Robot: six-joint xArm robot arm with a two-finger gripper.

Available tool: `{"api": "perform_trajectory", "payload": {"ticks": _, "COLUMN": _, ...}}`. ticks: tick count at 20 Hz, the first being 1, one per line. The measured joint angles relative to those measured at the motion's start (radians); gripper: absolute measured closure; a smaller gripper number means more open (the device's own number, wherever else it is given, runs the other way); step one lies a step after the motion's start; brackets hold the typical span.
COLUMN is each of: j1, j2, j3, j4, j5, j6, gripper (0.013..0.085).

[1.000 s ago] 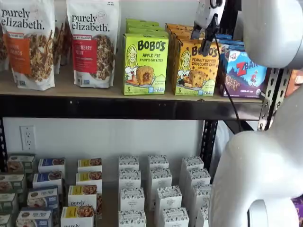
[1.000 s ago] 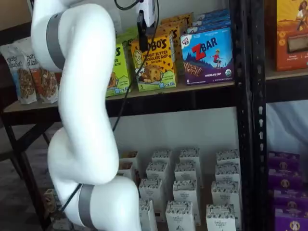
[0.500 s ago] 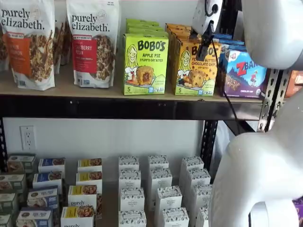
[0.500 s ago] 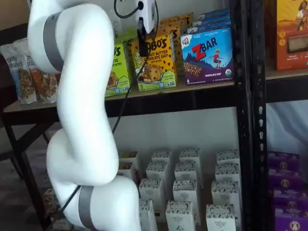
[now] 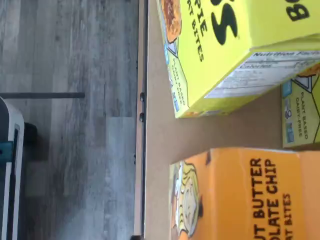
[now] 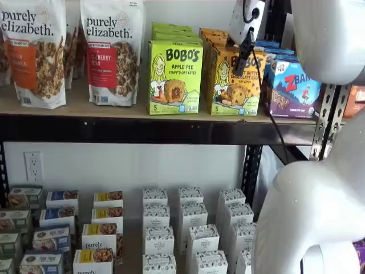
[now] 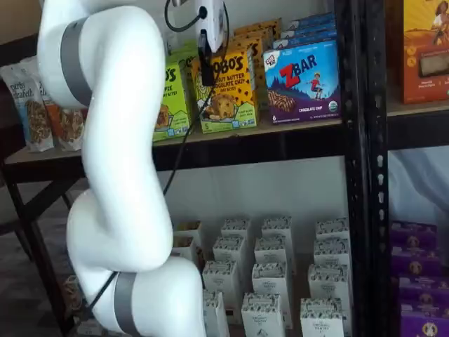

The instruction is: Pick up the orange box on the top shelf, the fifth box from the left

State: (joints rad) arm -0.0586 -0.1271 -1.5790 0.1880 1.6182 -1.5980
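Note:
The orange box (image 6: 232, 85) stands upright at the front of the top shelf (image 6: 85, 106), between a lime-green carton and a blue ZBar carton. It shows in both shelf views (image 7: 231, 91). My gripper (image 6: 244, 54) hangs in front of the box's upper part, its black fingers over the box face. In a shelf view the gripper (image 7: 205, 62) shows as one dark finger side-on, so no gap can be read. The wrist view shows the orange box (image 5: 250, 195) close up on the tan shelf board (image 5: 160, 145).
The lime-green Bobo's Apple Pie carton (image 6: 175, 77) stands left of the orange box, the ZBar carton (image 6: 293, 88) right of it. Granola bags (image 6: 111, 51) stand further left. Small white cartons (image 6: 188, 228) fill the lower level. A black upright (image 7: 358, 140) stands at the right.
My gripper has shifted slightly downward in front of the orange box. The boxes have not moved.

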Motion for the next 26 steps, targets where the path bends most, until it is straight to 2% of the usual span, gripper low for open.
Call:
{"api": "perform_trajectory", "payload": {"ticks": 1, "j1": 0.000, "j2": -0.001, "j3": 0.001, "j4": 0.001, "j5": -0.001, "j6": 0.000, "gripper": 0.0170}}
{"api": "perform_trajectory", "payload": {"ticks": 3, "j1": 0.000, "j2": -0.001, "j3": 0.003, "j4": 0.005, "j5": -0.002, "j6": 0.000, "gripper": 0.0250}}
{"api": "perform_trajectory", "payload": {"ticks": 6, "j1": -0.002, "j2": 0.000, "j3": -0.001, "j4": 0.009, "j5": 0.003, "j6": -0.001, "gripper": 0.0290}}
{"api": "perform_trajectory", "payload": {"ticks": 7, "j1": -0.003, "j2": 0.001, "j3": -0.002, "j4": 0.010, "j5": 0.005, "j6": -0.001, "gripper": 0.0330}}
{"api": "perform_trajectory", "payload": {"ticks": 16, "j1": -0.011, "j2": 0.020, "j3": -0.031, "j4": 0.020, "j5": 0.045, "j6": -0.005, "gripper": 0.0330}}
{"api": "perform_trajectory", "payload": {"ticks": 26, "j1": -0.004, "j2": 0.006, "j3": -0.006, "j4": 0.012, "j5": 0.007, "j6": -0.002, "gripper": 0.0330}}
